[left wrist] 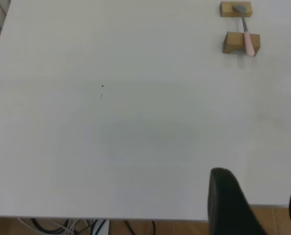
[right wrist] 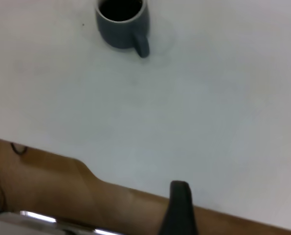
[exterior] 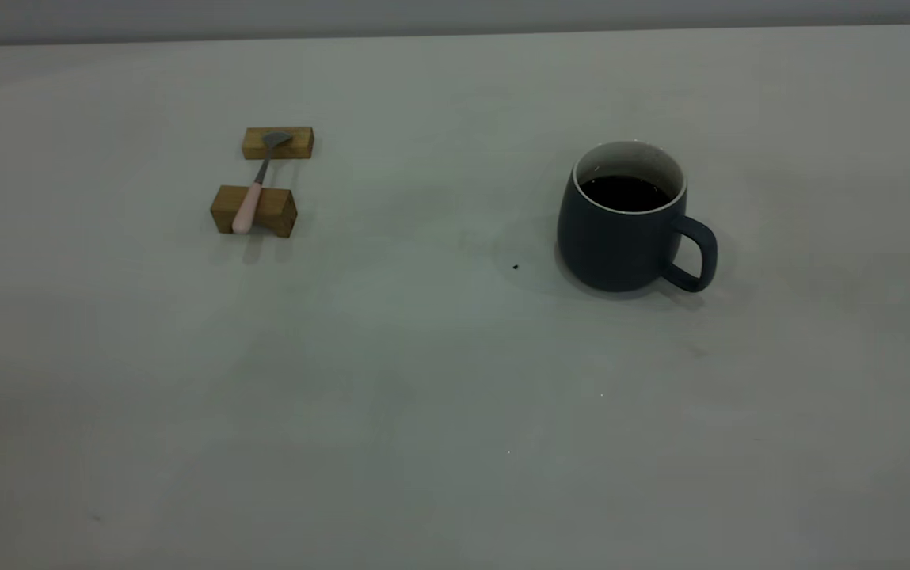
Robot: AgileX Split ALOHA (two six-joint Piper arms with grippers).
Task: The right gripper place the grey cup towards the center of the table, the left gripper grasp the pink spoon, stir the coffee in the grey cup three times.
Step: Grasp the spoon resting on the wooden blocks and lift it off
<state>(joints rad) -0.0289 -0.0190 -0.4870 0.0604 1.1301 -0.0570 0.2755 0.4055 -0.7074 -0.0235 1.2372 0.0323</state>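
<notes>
The grey cup [exterior: 621,237] stands upright right of the table's [exterior: 423,380] middle, its handle pointing right, with dark coffee [exterior: 625,192] inside. The pink spoon [exterior: 255,194] lies across two wooden blocks at the left, pink handle end toward the front. No gripper appears in the exterior view. In the left wrist view my left gripper [left wrist: 260,171] hangs open over the table's edge, far from the spoon [left wrist: 246,34]. In the right wrist view one finger [right wrist: 180,203] of my right gripper [right wrist: 243,193] shows at the table's edge, nothing beside it, far from the cup [right wrist: 121,32].
Two tan wooden blocks [exterior: 278,143] [exterior: 268,212] carry the spoon. A tiny dark speck [exterior: 515,267] lies just left of the cup. Brown floor and cables [left wrist: 81,226] show beyond the table's edge in the wrist views.
</notes>
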